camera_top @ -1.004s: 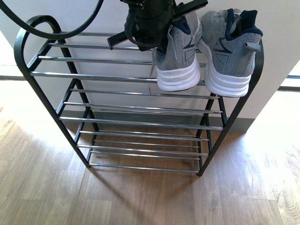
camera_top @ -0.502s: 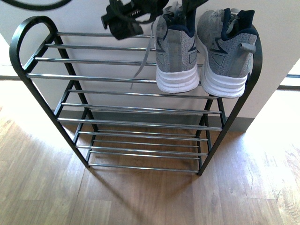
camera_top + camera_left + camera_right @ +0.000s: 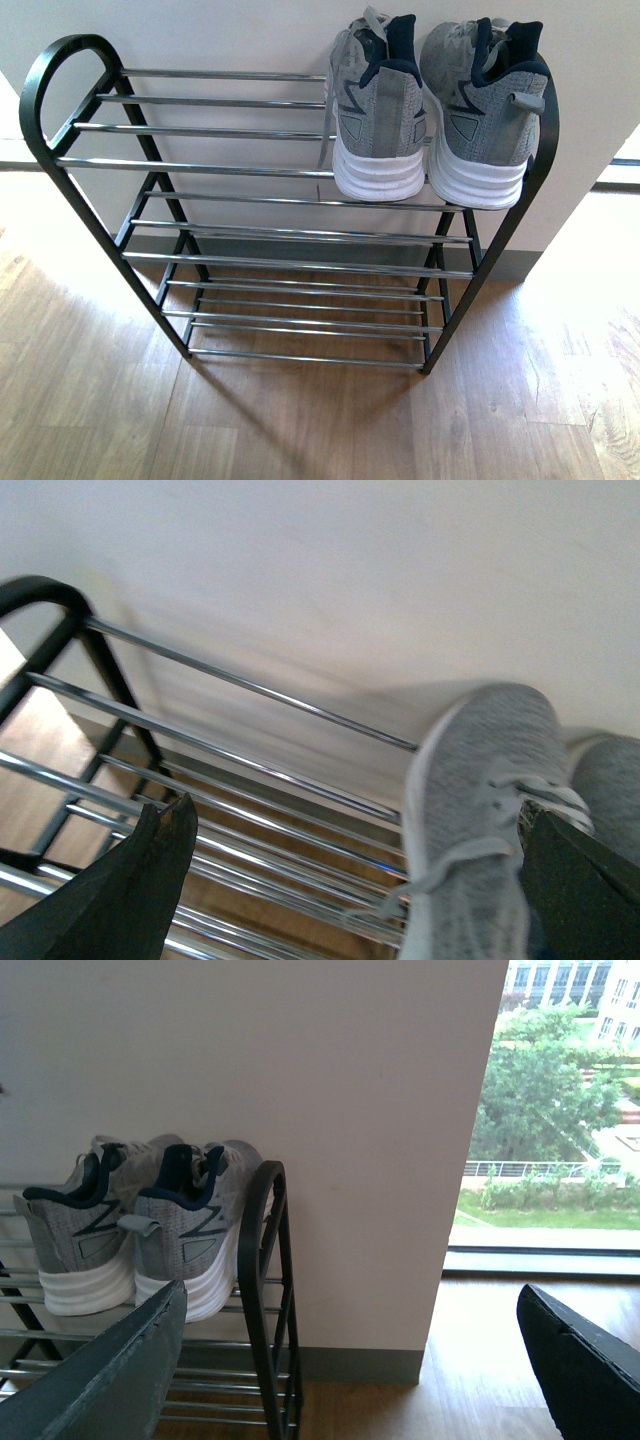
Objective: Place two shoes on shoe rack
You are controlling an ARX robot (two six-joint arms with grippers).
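Note:
Two grey knit shoes with white soles stand side by side, heels toward me, at the right end of the shoe rack's (image 3: 200,165) top tier: one shoe (image 3: 378,120) and its mate (image 3: 485,110) against the black end frame. Neither gripper shows in the front view. My left gripper (image 3: 357,815) is open above the top bars, with nothing between its fingers. My right gripper (image 3: 350,1300) is open beside the rack's end frame (image 3: 265,1260), off to the side of both shoes (image 3: 185,1225), and holds nothing.
A pale wall (image 3: 230,40) with a grey skirting board stands right behind the rack. Wood floor (image 3: 300,420) lies in front. Lower chrome tiers (image 3: 300,300) run below the shoes. A floor-level window (image 3: 560,1110) opens past the wall corner.
My left arm, which hung over the left-hand shoe on the top tier, has risen out of the front view. That shoe stays on the bars beside its mate.

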